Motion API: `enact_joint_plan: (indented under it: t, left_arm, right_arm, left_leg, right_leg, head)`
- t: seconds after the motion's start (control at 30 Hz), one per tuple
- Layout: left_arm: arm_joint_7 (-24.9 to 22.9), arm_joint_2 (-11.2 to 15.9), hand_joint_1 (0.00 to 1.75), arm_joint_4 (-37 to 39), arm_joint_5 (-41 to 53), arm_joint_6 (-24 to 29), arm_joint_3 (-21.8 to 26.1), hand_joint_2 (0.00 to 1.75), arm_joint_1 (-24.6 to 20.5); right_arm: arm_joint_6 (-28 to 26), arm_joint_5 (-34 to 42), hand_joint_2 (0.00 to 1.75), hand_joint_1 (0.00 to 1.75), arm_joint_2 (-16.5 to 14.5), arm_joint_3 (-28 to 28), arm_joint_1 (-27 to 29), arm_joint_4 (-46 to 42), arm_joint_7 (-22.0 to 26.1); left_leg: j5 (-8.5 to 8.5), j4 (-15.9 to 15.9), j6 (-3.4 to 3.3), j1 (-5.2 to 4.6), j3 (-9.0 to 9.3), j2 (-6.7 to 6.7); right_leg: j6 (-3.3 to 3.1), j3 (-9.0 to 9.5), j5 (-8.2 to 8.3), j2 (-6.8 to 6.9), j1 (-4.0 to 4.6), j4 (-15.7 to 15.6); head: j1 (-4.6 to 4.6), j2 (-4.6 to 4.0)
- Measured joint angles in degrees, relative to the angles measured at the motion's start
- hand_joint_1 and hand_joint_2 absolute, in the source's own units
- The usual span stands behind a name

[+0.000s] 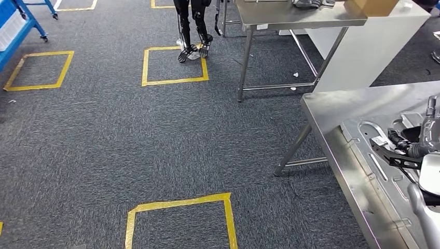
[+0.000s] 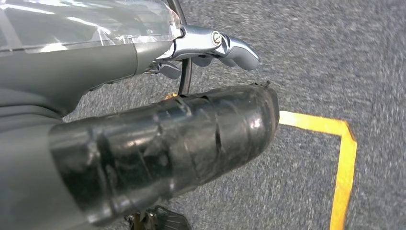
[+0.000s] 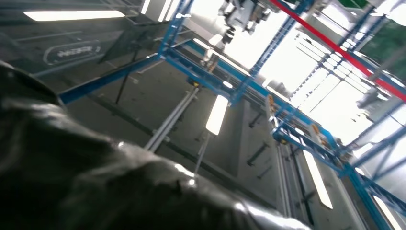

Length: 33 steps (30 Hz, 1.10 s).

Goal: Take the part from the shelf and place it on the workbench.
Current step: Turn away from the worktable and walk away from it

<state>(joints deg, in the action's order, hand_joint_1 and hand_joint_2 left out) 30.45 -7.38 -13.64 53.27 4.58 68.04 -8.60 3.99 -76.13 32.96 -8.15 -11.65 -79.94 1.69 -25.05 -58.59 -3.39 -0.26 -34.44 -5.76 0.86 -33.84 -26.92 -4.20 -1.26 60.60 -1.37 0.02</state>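
The part (image 1: 371,171) is a large silver stamped sheet-metal panel at the lower right of the head view, over the steel workbench (image 1: 332,106). My right hand (image 1: 428,132) is empty above its right side, and its fingers are mostly hidden. In the right wrist view the dark glossy hand (image 3: 95,182) points up toward the ceiling, with lights and blue beams beyond it. My left hand (image 2: 158,139) hangs over the carpet with nothing in it; its black taped thumb and a silver finger (image 2: 225,45) are apart.
Grey carpet with yellow tape squares (image 1: 179,212) lies to the left of the bench. A second steel table (image 1: 290,21) with a cardboard box (image 1: 371,6) stands behind. Another robot's legs (image 1: 193,31) stand at the back, and a blue frame (image 1: 21,26) is far left.
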Motion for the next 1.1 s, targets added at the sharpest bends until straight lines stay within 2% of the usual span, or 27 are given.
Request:
enact_joint_plan:
  t: [0.03,0.07,0.1,0.13,0.17,0.2,0.27,0.3,0.33,0.37,0.4,0.43,0.5,0.53,0.6,0.63,0.7,0.77,0.8,0.83,0.87,0.9,0.93,1.0,1.03,1.07,1.1]
  left_arm:
    - [0.0,-0.08,0.0,0.0,0.0,-0.01,0.0,0.0,-0.01]
    - [0.0,-0.13,0.0,0.0,0.0,-0.01,0.01,0.0,0.03]
    - [-0.01,-0.09,0.0,-0.01,-0.01,-0.01,0.01,0.0,0.13]
    - [-0.01,-0.07,0.0,-0.03,-0.01,-0.01,0.02,0.0,0.23]
    - [-0.01,-0.08,0.0,-0.07,-0.01,-0.01,0.02,0.0,0.26]
    - [-0.01,-0.09,0.0,-0.1,-0.02,-0.01,0.02,0.0,0.19]
    - [-0.01,-0.14,0.0,-0.13,-0.02,-0.01,0.01,0.0,-0.02]
    - [-0.01,-0.13,0.0,-0.13,-0.03,-0.02,0.01,0.0,-0.06]
    - [-0.01,-0.12,0.0,-0.13,-0.03,-0.05,0.01,0.0,-0.02]
    - [-0.01,-0.11,0.0,-0.13,-0.03,-0.09,0.02,0.0,0.05]
    - [0.01,-0.09,0.0,-0.13,-0.03,-0.14,0.02,0.0,0.12]
    - [0.03,-0.07,0.0,-0.14,-0.02,-0.17,0.02,0.0,0.14]
    - [0.14,-0.02,0.0,-0.15,-0.01,-0.22,0.02,0.0,0.03]
    - [0.2,-0.02,0.0,-0.15,-0.01,-0.26,0.02,0.0,-0.02]
    - [0.29,-0.01,0.0,-0.15,0.0,-0.31,0.02,0.0,0.05]
    - [0.31,0.01,0.0,-0.15,0.0,-0.32,0.02,0.0,0.15]
    - [0.33,0.03,0.0,-0.15,-0.02,-0.39,0.02,0.0,0.22]
    - [0.35,0.04,0.0,-0.15,-0.11,-0.56,0.02,0.0,0.14]
    - [0.36,0.04,0.0,-0.15,-0.2,-0.64,0.02,0.0,0.11]
    - [0.36,0.04,0.0,-0.15,-0.28,-0.73,0.02,0.0,0.12]
    - [0.38,0.04,0.0,-0.15,-0.36,-0.77,0.02,0.0,0.14]
    - [0.4,0.04,0.0,-0.15,-0.4,-0.81,0.02,0.0,0.17]
    - [0.44,0.04,0.0,-0.15,-0.42,-0.86,0.02,0.0,0.17]
    - [0.53,0.01,0.0,-0.15,-0.46,-0.95,0.02,0.0,0.07]
    - [0.57,-0.01,0.0,-0.15,-0.48,-0.99,0.02,0.0,0.01]
    - [0.61,-0.03,0.0,-0.15,-0.49,-1.01,0.02,0.0,0.03]
    - [0.63,-0.03,0.0,-0.15,-0.5,-1.02,0.02,0.0,0.1]
  right_arm:
    - [-0.01,0.0,0.0,0.0,0.1,0.0,0.0,0.01,-0.01]
    - [-0.01,0.0,0.0,0.0,0.19,0.0,-0.03,0.01,-0.01]
    - [-0.01,0.0,0.0,0.0,0.26,0.0,-0.13,-0.02,-0.01]
    - [-0.02,0.0,0.0,0.0,0.25,0.0,-0.26,-0.04,-0.02]
    - [-0.02,0.0,0.0,0.0,0.21,0.0,-0.33,-0.07,-0.01]
    - [-0.02,0.0,0.0,0.0,0.18,0.0,-0.35,-0.08,-0.01]
    - [-0.02,0.0,0.0,0.0,0.15,0.0,-0.29,-0.08,0.0]
    - [-0.02,0.0,0.0,0.0,0.14,0.0,-0.28,-0.07,0.01]
    - [-0.01,0.0,0.0,0.0,0.13,0.0,-0.24,-0.05,0.02]
    - [-0.01,0.0,0.0,0.0,0.12,0.0,-0.22,-0.03,0.02]
    - [-0.01,0.0,0.0,0.0,0.11,0.0,-0.22,-0.02,0.02]
    - [-0.01,0.0,0.0,0.0,0.11,0.0,-0.23,-0.01,0.02]
    - [-0.02,0.0,0.0,0.0,0.12,0.0,-0.26,-0.01,0.02]
    - [-0.02,0.0,0.0,0.0,0.13,0.0,-0.3,-0.01,0.02]
    - [-0.03,0.0,0.0,0.0,0.14,-0.01,-0.34,-0.01,0.01]
    - [-0.04,0.0,0.0,0.0,0.15,-0.01,-0.34,0.0,-0.01]
    - [-0.04,0.0,0.0,0.0,0.17,-0.01,-0.3,0.03,-0.01]
    - [-0.04,0.0,0.0,0.0,0.22,0.0,-0.05,0.17,0.0]
    - [-0.04,0.0,0.0,0.0,0.23,0.0,0.2,0.32,0.0]
    - [-0.04,0.0,0.0,0.0,0.23,0.0,0.5,0.5,0.01]
    - [-0.05,0.0,0.0,0.0,0.22,0.0,0.75,0.69,0.02]
    - [-0.07,0.0,0.0,0.0,0.22,0.0,0.9,0.85,0.03]
    - [-0.08,0.0,0.0,0.0,0.26,0.0,0.96,0.96,0.05]
    - [-0.11,0.0,0.0,0.0,0.4,0.0,0.99,1.11,0.22]
    - [-0.12,0.0,0.0,0.0,0.52,0.0,1.03,1.21,0.36]
    - [-0.12,0.0,0.0,0.0,0.62,0.0,1.03,1.32,0.48]
    - [-0.13,0.0,0.0,0.0,0.68,0.0,1.01,1.41,0.55]
  left_leg:
    - [0.17,-0.03,0.29,0.19,-0.35,-0.67]
    - [0.4,0.02,0.7,0.38,-0.66,-1.41]
    - [0.59,0.17,1.1,0.49,-0.8,-2.19]
    - [0.54,0.13,1.43,0.41,-0.83,-2.14]
    - [0.01,-0.5,1.74,0.25,-1.07,-1.1]
    - [-1.11,-2.17,2.01,0.08,-1.81,0.56]
    - [-4.61,-8.65,2.53,0.25,-4.9,4.15]
    - [-6.06,-12.2,2.79,0.44,-6.67,4.88]
    - [-6.67,-14.5,3.02,0.63,-7.79,5.21]
    - [-6.23,-14.75,3.21,0.77,-7.86,5.4]
    - [-4.85,-12.71,3.32,0.87,-6.69,5.66]
    - [-3.0,-8.92,3.32,0.91,-4.53,6.35]
    - [-0.82,-1.87,2.84,0.63,-0.62,8.12]
    - [-0.53,-0.1,2.46,0.47,0.3,8.57]
    - [-0.49,0.47,1.69,0.28,0.35,7.7]
    - [-0.35,0.61,1.32,0.34,0.37,7.15]
    - [0.03,1.02,0.65,0.49,0.46,6.13]
    - [0.2,1.15,0.29,0.5,0.47,5.15]
    - [0.2,1.11,0.21,0.41,0.44,4.57]
    - [0.19,1.05,0.17,0.3,0.44,3.89]
    - [0.16,0.95,0.14,0.19,0.44,3.16]
    - [0.1,0.8,0.13,0.11,0.44,2.4]
    - [0.02,0.61,0.15,0.06,0.46,1.63]
    - [-0.11,0.24,0.34,0.05,0.28,0.18]
    - [-0.08,0.13,0.55,0.12,0.07,-0.48]
    - [-0.01,0.14,0.85,0.24,-0.17,-1.14]
    - [0.13,0.2,1.19,0.35,-0.34,-1.82]
  right_leg:
    - [-0.25,0.43,0.2,-0.94,0.08,-1.32]
    - [-0.41,0.56,0.11,-1.05,0.17,-1.67]
    - [-0.55,0.73,0.19,-0.27,0.21,-2.13]
    - [-0.69,1.12,0.36,0.58,0.14,-2.66]
    - [-0.95,1.62,0.56,1.45,-0.01,-3.33]
    - [-1.19,2.09,0.77,2.38,-0.17,-3.97]
    - [-1.5,2.52,0.89,4.1,-0.19,-4.46]
    - [-1.5,2.5,0.84,4.95,-0.15,-4.41]
    - [-1.45,2.46,0.76,5.76,-0.14,-4.3]
    - [-1.35,2.41,0.66,6.57,-0.16,-4.17]
    - [-1.19,2.4,0.51,7.32,-0.2,-3.99]
    - [-0.96,2.42,0.32,8.02,-0.24,-3.75]
    - [-0.33,2.47,-0.16,9.26,-0.04,-3.25]
    - [0.03,2.52,-0.35,9.8,0.11,-3.08]
    - [0.69,2.74,-0.52,10.83,0.22,-3.08]
    - [1.05,2.85,-0.7,10.71,0.08,-3.07]
    - [1.51,2.19,-2.43,8.33,-0.33,-1.1]
    - [1.64,-0.77,-6.13,5.33,-0.5,5.34]
    - [1.63,-2.75,-7.79,4.77,-0.45,9.34]
    - [1.6,-4.37,-8.57,4.52,-0.42,12.35]
    - [1.5,-5.19,-8.21,4.42,-0.41,13.51]
    - [1.32,-4.83,-6.58,4.23,-0.41,12.09]
    - [1.06,-3.51,-4.15,3.68,-0.41,8.63]
    - [0.49,-0.39,-0.81,1.35,-0.43,1.29]
    - [0.29,0.49,-0.24,0.55,-0.37,-0.81]
    - [0.13,0.8,-0.43,0.25,-0.27,-1.53]
    - [0.02,0.87,-0.4,0.75,-0.12,-1.83]
  head:
    - [0.04,0.0]
    - [0.07,0.0]
    - [0.03,0.0]
    - [0.05,0.0]
    - [0.19,0.0]
    - [0.33,0.0]
    - [0.6,0.0]
    - [0.6,0.0]
    - [0.61,0.0]
    - [0.61,0.0]
    - [0.62,0.0]
    - [0.62,0.0]
    - [0.59,0.0]
    - [0.56,0.0]
    - [0.52,0.0]
    - [0.53,0.0]
    - [0.5,0.0]
    - [0.49,0.0]
    - [0.48,0.0]
    - [0.49,0.0]
    - [0.49,0.0]
    - [0.49,0.0]
    - [0.49,0.0]
    - [0.5,0.0]
    - [0.51,0.0]
    - [0.5,0.0]
    - [0.49,0.0]
